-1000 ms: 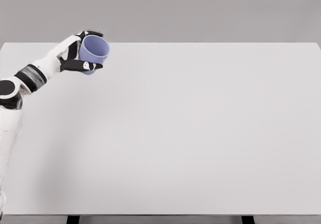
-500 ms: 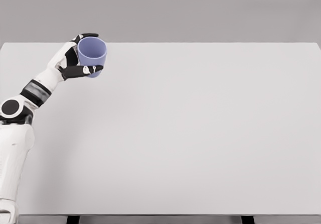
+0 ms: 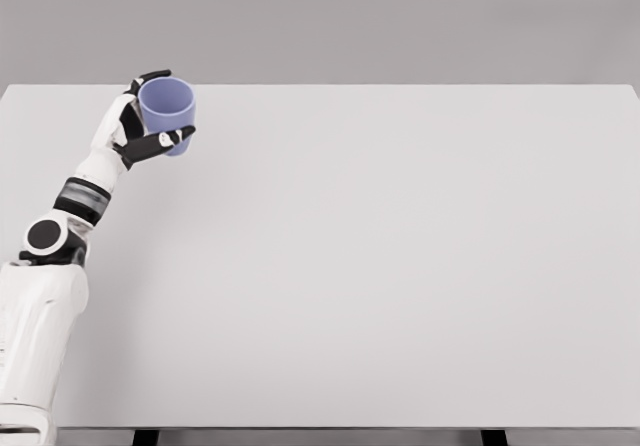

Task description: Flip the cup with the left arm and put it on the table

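So the left hand [image 3: 140, 131] is gripping the cup [image 3: 167, 112] way out at about the 10 o'clock spot of the table [image 3: 400, 266], close to the far edge. Fingers are wrapping around the lavender cup's side, thumb crossing the front low down and the others curling behind the rim. The cup is sitting pretty much upright in the grip, mouth facing up, you can see into the opening.

Progress-wise I'm thinking the flip part is basically done, since the opening is pointing up. What's left is the set-down: lowering it until the base is resting on the tabletop, then letting go. I honestly can't tell whether the bottom is touching the surface yet, the thumb is hiding that bit. The right arm isn't showing anywhere.
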`<state>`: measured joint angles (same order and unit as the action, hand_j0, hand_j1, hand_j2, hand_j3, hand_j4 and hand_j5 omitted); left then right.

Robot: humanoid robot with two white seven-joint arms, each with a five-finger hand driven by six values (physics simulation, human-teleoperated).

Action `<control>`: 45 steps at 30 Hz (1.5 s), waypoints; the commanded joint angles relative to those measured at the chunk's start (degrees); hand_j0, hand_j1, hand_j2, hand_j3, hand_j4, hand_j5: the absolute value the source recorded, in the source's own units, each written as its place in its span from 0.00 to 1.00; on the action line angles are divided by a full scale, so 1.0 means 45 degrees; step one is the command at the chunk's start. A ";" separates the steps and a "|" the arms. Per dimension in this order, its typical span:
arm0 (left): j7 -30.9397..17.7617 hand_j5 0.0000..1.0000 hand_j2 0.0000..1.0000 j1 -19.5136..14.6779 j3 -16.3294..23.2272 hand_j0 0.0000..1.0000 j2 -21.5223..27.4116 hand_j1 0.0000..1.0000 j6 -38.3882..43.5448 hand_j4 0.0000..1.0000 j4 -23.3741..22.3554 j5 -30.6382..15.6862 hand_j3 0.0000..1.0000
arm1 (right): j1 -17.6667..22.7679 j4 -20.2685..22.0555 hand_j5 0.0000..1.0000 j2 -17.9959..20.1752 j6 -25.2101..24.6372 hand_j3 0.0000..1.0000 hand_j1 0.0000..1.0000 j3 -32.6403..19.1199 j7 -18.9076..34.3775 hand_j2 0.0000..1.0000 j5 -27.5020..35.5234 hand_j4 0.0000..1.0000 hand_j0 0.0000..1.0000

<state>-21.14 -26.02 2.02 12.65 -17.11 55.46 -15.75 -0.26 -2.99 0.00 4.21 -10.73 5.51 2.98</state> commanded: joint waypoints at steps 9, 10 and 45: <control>0.0616 0.61 0.61 0.0332 -0.0019 0.61 -0.0389 0.61 -0.1374 0.61 -0.0351 -0.0094 0.61 | 0.0000 0.0000 1.00 0.0000 0.0001 1.00 1.00 0.0001 0.0006 1.00 0.0002 1.00 1.00; 0.0616 0.62 0.62 0.0371 0.0001 0.62 -0.0389 0.62 -0.1374 0.62 -0.0468 -0.0114 0.62 | 0.0000 0.0000 1.00 0.0000 0.0001 1.00 1.00 0.0001 0.0006 1.00 -0.0017 1.00 1.00; 0.0635 0.86 0.86 0.0528 -0.0019 0.86 -0.0584 0.86 -0.2623 0.86 -0.1152 -0.0211 0.86 | 0.0000 0.0000 1.00 0.0000 0.0001 1.00 1.00 0.0001 0.0006 1.00 0.0002 1.00 1.00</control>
<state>-18.28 -23.64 1.94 10.00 -28.74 50.21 -16.43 -0.26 -2.99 0.00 4.22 -10.73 5.52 2.98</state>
